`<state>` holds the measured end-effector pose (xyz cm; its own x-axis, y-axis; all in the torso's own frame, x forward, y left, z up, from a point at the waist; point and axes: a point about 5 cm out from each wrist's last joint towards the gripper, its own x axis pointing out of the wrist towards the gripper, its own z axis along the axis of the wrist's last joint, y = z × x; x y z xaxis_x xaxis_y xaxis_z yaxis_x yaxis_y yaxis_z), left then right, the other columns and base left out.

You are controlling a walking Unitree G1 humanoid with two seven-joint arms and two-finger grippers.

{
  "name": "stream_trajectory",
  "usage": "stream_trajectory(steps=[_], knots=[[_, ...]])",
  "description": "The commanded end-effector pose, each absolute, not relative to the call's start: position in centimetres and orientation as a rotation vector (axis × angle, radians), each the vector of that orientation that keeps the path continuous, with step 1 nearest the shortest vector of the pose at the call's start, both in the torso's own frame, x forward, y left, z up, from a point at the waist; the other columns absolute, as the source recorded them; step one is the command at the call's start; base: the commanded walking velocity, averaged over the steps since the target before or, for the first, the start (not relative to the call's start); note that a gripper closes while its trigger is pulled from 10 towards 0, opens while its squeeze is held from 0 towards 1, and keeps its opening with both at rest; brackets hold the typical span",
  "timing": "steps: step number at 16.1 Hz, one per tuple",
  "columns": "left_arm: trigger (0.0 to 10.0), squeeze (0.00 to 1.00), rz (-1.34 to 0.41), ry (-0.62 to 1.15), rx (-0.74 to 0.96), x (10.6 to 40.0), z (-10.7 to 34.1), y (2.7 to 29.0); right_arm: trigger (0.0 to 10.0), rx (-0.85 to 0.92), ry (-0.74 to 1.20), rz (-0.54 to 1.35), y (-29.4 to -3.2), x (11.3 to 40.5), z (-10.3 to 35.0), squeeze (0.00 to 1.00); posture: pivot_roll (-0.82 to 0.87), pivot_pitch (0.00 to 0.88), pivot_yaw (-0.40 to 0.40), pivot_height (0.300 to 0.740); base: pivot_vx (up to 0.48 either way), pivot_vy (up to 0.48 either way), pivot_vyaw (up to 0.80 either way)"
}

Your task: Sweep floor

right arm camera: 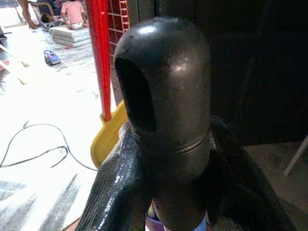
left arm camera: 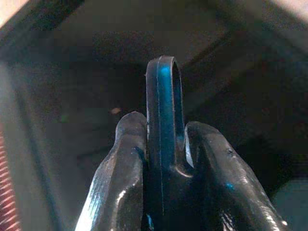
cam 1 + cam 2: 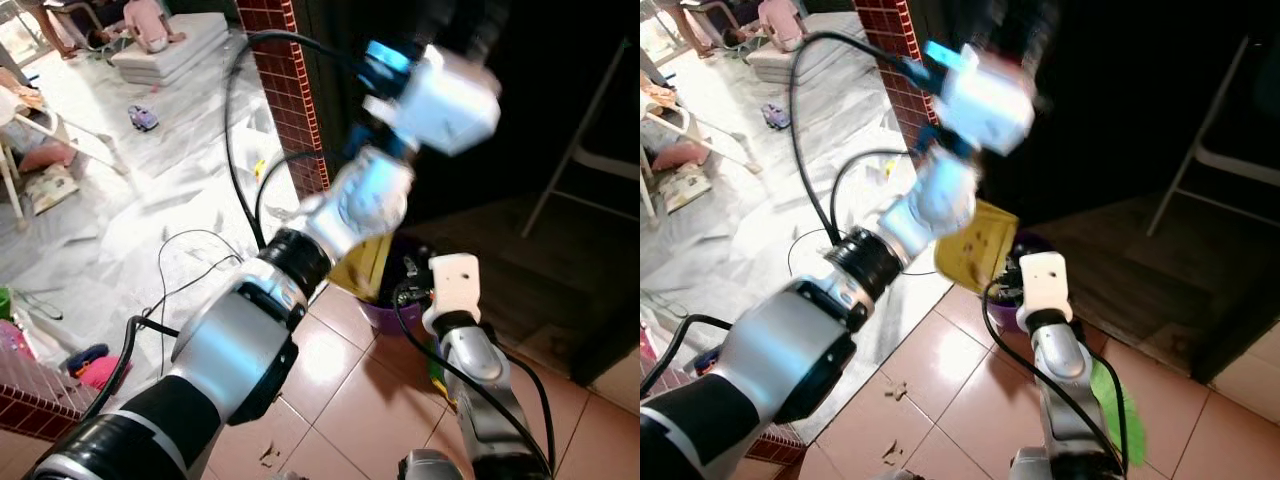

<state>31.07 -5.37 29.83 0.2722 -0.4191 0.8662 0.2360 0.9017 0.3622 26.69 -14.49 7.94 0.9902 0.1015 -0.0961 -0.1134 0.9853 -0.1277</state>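
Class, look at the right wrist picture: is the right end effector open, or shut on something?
Shut: the right end effector has both black fingers pressed against a dark rounded handle end.

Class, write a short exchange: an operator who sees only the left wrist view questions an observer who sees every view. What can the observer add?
Operator: My left gripper is shut on a thin dark loop. What is beneath that arm?
Observer: A yellow dustpan hangs there.
Operator: What is the other arm doing?
Observer: The right gripper is shut on a black broom handle.
Operator: Is anything left to sweep?
Observer: Yes, small scraps lie on the reddish tiles in front of the robot.
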Motion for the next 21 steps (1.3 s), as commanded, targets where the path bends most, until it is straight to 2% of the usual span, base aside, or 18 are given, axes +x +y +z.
stream_trajectory(steps=[1, 4, 5, 6, 7, 8, 9, 12, 15, 17, 18, 21], knots=[[10.0, 0.0, -0.522, -1.234, 0.107, 28.9, 29.5, -7.9, 10.0, 0.047, 0.289, 0.148, -12.9, 25.0, 3.9, 0.0, -0.25, 0.0, 0.268, 0.74, 0.0, 0.0, 0.0], [10.0, 0.0, -0.566, -1.288, 0.119, 28.1, 30.0, -8.3, 10.0, 0.038, 0.289, 0.151, -13.1, 25.2, 3.9, 0.0, -0.25, 0.0, 0.264, 0.74, 0.0, 0.0, 0.0], [10.0, 0.0, -0.557, -1.277, 0.116, 28.3, 30.1, -8.2, 10.0, 0.037, 0.289, 0.152, -13.1, 25.2, 3.9, 0.0, -0.26, 0.0, 0.266, 0.74, 0.0, 0.0, 0.0], [10.0, 0.0, -0.483, -1.192, 0.078, 29.7, 30.6, -7.5, 10.0, 0.034, 0.289, 0.153, -13.1, 25.2, 3.8, 0.0, -0.26, 0.0, 0.262, 0.74, 0.0, 0.0, 0.0], [10.0, 0.0, -0.364, -1.06, 0.028, 32.2, 31.6, -5.7, 10.0, 0.028, 0.293, 0.154, -13.3, 25.2, 3.7, 0.0, -0.24, 0.0, 0.248, 0.74, 0.0, 0.0, 0.0], [10.0, 0.0, -0.256, -1.019, 0.018, 33.8, 32.6, -3.6, 10.0, 0.022, 0.298, 0.161, -13.3, 25.2, 3.6, 0.0, -0.23, 0.0, 0.239, 0.74, 0.0, 0.0, 0.0], [10.0, 0.0, -0.207, -1.026, 0.021, 34.4, 33.3, -2.4, 10.0, 0.02, 0.301, 0.165, -13.4, 25.2, 3.5, 0.0, -0.23, 0.0, 0.234, 0.74, 0.0, 0.0, 0.0], [10.0, 0.0, 0.072, -1.134, 0.048, 36.4, 38.6, 6.3, 10.0, 0.005, 0.331, 0.21, -13.7, 25.6, 3.0, 0.0, -0.17, 0.0, 0.177, 0.74, 0.0, 0.0, 0.0], [10.0, 0.0, 0.185, -1.132, 0.085, 36.7, 39.7, 10.6, 10.0, -0.01, 0.347, 0.24, -13.9, 26.0, 2.8, 0.0, -0.14, 0.0, 0.141, 0.74, 0.0, 0.0, 0.0], [10.0, 0.0, 0.229, -1.1, 0.151, 36.8, 38.4, 12.5, 10.0, -0.02, 0.36, 0.261, -13.9, 26.2, 2.6, 0.0, -0.11, 0.0, 0.123, 0.74, 0.0, 0.0, 0.0], [10.0, 0.0, 0.22, -0.992, 0.213, 37.4, 35.3, 13.3, 10.0, -0.024, 0.369, 0.279, -14.1, 26.3, 2.5, 0.0, -0.1, 0.0, 0.114, 0.74, 0.0, 0.0, 0.0], [10.0, 0.0, 0.225, -0.771, 0.251, 37.2, 28.4, 15.0, 10.0, -0.033, 0.37, 0.295, -14.6, 26.6, 2.5, 0.0, -0.08, 0.0, 0.101, 0.74, 0.0, 0.0, 0.0]])
